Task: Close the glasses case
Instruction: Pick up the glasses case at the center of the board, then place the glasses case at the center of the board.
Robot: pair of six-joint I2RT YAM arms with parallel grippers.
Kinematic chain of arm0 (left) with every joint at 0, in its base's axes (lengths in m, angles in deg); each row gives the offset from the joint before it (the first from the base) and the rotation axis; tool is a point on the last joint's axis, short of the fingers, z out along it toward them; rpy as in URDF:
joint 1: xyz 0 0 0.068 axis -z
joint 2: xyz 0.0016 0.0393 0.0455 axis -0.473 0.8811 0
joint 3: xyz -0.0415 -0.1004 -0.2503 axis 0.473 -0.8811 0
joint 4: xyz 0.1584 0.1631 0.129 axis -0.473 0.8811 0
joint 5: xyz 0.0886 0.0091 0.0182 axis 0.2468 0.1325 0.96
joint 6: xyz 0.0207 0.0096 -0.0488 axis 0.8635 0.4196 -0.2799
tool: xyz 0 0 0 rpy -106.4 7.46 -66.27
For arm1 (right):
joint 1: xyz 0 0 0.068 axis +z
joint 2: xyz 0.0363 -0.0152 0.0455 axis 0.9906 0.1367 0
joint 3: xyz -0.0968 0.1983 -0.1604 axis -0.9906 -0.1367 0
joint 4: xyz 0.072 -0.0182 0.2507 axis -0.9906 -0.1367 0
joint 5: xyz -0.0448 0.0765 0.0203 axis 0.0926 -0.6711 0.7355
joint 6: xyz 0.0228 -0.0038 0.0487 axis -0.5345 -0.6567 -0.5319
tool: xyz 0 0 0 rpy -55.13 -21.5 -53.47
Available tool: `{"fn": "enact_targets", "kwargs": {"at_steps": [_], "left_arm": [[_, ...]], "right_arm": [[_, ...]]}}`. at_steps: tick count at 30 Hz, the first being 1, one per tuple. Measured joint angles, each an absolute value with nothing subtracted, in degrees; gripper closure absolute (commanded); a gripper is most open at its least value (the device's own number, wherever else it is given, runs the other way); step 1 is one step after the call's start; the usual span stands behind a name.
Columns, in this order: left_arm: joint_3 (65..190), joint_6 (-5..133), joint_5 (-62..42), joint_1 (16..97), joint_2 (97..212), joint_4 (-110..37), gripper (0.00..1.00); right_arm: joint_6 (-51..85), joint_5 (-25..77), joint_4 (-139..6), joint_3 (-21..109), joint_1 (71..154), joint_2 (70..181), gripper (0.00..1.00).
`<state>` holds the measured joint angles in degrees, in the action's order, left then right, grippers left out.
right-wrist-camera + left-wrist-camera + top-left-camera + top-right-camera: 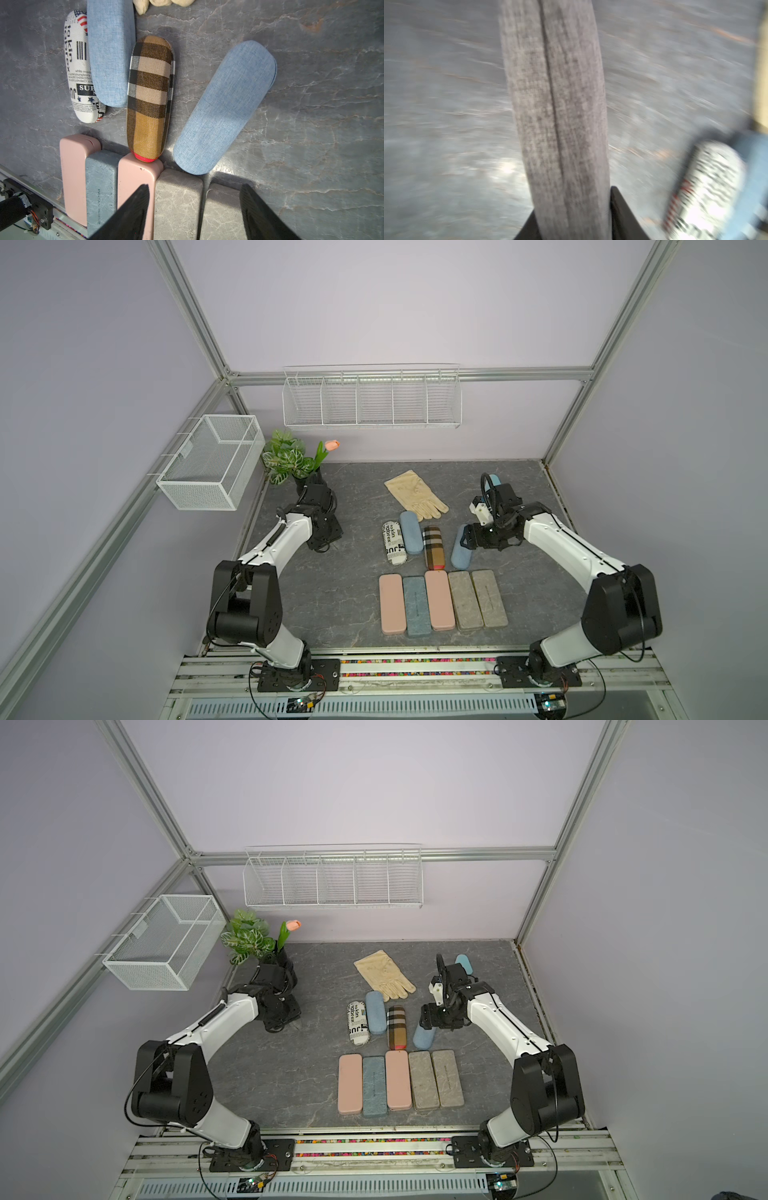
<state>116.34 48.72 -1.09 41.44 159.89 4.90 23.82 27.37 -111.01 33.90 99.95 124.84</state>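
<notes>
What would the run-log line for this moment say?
left pincer: clamped on grey case | seam: looks shut | right pincer: open, empty

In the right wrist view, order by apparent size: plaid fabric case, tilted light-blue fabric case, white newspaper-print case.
1. Tilted light-blue fabric case
2. Plaid fabric case
3. White newspaper-print case, partly hidden

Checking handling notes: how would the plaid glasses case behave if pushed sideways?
The plaid glasses case probably slides as one stiff shell, given its domed form. Its woven cover likely adds grip. Touching the pink case, it may pivot.
</notes>
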Motion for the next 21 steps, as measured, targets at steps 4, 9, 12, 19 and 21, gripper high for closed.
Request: {"fn": "enact_targets", "kwargs": {"at_steps": [4,9,12,19,21], "left_arm": [[111.2,49.6,-8.0,45.5,157.0,-3.3,0.73],[106.5,50.0,-15.4,45.9,157.0,-11.7,0.73],[104.1,50.0,-19.7,45.9,157.6,-16.8,0.73],[99.4,49.2,-26.8,47.9,161.5,-26.9,0.73],[98.7,49.1,-27.9,48.5,162.7,-27.9,0.73]], "right_arm": [[23.3,26.4,-111.2,36.7,99.9,124.8,0.28],[22.6,25.4,-111.1,40.0,99.9,125.7,0.28],[22.4,24.7,-111.1,40.9,99.9,127.0,0.28],[22.0,23.0,-111.2,43.5,99.9,131.2,0.28],[22.0,22.5,-111.1,44.6,99.9,132.1,0.28]]}}
